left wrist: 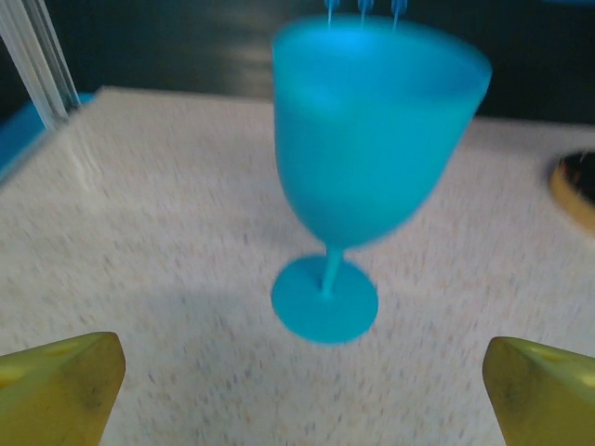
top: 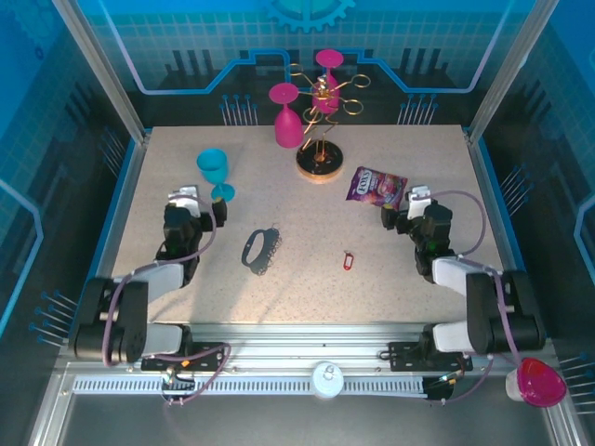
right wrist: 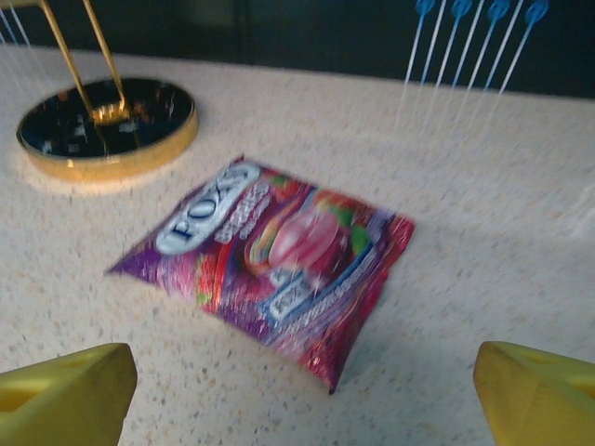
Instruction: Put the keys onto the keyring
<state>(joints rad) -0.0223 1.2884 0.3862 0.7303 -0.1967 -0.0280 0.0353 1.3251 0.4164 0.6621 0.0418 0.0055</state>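
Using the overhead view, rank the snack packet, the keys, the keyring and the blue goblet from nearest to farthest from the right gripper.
From the right gripper:
1. snack packet, just ahead of it
2. keys, toward the table's middle
3. keyring, left of the keys
4. blue goblet, far left

Both my arms lie low, elbows folded back near the bases, forearms stretched fwd over the table. L gripper (top: 189, 199) points straight ahead, jaws spread wide; its yellow fingertips (left wrist: 65, 386) sit far apart in wrist cam's bottom corners. R gripper (top: 414, 203) angles slightly inward, jaws equally wide, yellow tips at bottom corners too.
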